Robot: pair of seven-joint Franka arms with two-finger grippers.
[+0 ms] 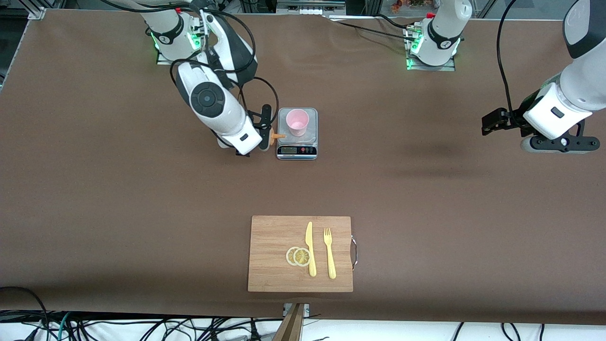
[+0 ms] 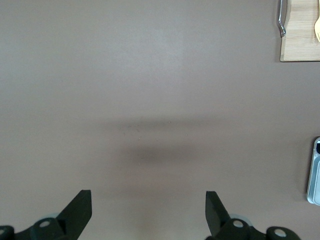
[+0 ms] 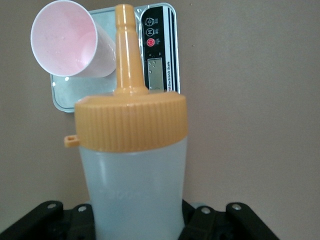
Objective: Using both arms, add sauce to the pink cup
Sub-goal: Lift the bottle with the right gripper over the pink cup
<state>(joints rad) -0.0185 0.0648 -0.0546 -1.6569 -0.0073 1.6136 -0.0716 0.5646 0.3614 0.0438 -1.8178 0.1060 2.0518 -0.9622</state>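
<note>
Right pincer [image 3: 135, 225] clamped on the sauce [image 3: 132, 170]: translucent whitish squeeze bottle, ribbed orange cap, tapered orange nozzle. In the front view only the nozzle tip [image 1: 279, 136] shows, past the arm's wrist. The bottle's long axis lies tipped toward level, the nozzle pointing toward the left arm's end of the surface, its tip over the scale's [image 1: 297, 137] edge beside the pink cup [image 1: 297, 121].

Pink cup: pale matte plastic, slightly tapered, upright on the scale's steel plate, mouth open upward. The scale is grey with a black display strip on the side nearer the front camera.

Left pincer [image 2: 148, 212] waits over bare brown surface [image 1: 426, 189] at the left arm's end, fingers spread wide, holding nothing.

Nearer the front camera: a wooden cutting board [image 1: 274, 270] carrying a yellow plastic knife [image 1: 310, 248], a fork [image 1: 329, 253] and two lemon slices [image 1: 298, 256].
</note>
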